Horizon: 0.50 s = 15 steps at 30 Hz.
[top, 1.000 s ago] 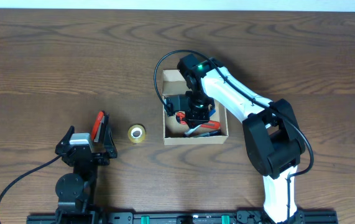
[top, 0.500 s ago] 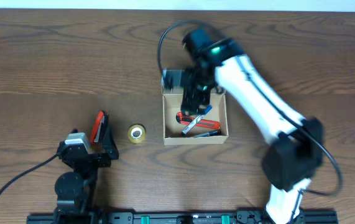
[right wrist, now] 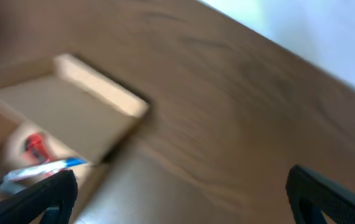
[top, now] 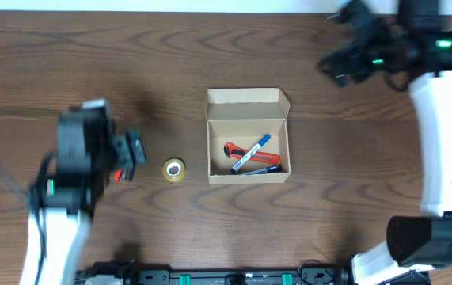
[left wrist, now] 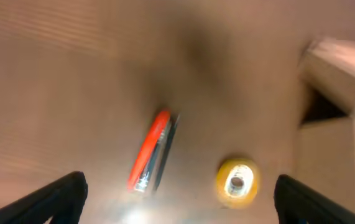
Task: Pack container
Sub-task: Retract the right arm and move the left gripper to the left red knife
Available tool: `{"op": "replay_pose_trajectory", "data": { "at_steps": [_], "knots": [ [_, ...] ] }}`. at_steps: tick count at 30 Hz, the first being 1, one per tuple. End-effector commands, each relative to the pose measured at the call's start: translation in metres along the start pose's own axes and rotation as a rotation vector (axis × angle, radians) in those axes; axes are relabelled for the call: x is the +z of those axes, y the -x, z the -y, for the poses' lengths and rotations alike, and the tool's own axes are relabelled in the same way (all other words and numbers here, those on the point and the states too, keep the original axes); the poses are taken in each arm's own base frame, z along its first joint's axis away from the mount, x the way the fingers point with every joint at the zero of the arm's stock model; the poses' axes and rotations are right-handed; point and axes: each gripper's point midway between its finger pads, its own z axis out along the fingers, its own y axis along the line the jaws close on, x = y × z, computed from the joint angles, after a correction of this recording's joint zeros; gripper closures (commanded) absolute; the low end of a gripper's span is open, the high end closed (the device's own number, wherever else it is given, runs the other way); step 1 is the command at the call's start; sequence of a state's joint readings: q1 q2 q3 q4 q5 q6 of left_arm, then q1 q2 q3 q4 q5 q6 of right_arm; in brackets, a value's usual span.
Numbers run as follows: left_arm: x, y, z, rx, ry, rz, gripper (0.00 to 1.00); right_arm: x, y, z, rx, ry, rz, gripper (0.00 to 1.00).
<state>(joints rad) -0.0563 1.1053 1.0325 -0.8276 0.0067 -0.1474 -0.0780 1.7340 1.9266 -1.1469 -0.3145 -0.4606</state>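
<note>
The container [top: 248, 136], a tan cardboard box, stands mid-table with its flap lid [top: 247, 103] open toward the back. A red cutter [top: 236, 150], a blue-capped marker [top: 252, 151] and a black marker [top: 262, 168] lie inside. My right gripper [top: 343, 62] hovers open and empty at the far right, away from the box; its wrist view shows the container [right wrist: 65, 118] at lower left. My left gripper [top: 131, 152] is open and empty above a red-and-black pen-like item [left wrist: 154, 151] on the table; both views are motion-blurred.
A small yellow tape roll [top: 174, 169] lies between the pen-like item and the box, and the same tape roll [left wrist: 237, 182] shows just inside the left gripper's right finger. The box's corner [left wrist: 342, 78] shows at the right of the left wrist view.
My right gripper opened, rose out of the box and swung to the far right, leaving the items inside. My left arm lifted from its rest and moved over the pen-like item.
</note>
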Motion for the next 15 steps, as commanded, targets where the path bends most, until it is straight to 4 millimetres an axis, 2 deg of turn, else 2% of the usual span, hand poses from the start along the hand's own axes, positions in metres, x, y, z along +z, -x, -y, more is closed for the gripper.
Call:
{"op": "replay_pose_trajectory", "data": {
  "at_steps": [1,3,6,15],
  "knots": [
    [0.001,0.029,-0.005,0.093,0.083,-0.094,0.05,-0.018,-0.020,0.047,0.254,-0.077,0.006,0.01],
    [0.005,0.032,-0.003,0.124,0.090,-0.180,0.05,-0.022,-0.035,0.069,0.332,-0.106,-0.003,0.01],
    [0.015,0.030,-0.001,0.131,0.098,-0.271,0.05,-0.024,-0.051,0.083,0.382,-0.120,-0.029,0.01],
    [0.052,-0.008,-0.010,0.189,0.130,-0.475,0.05,-0.007,-0.074,0.086,0.407,-0.109,-0.098,0.01]
  ]
}}
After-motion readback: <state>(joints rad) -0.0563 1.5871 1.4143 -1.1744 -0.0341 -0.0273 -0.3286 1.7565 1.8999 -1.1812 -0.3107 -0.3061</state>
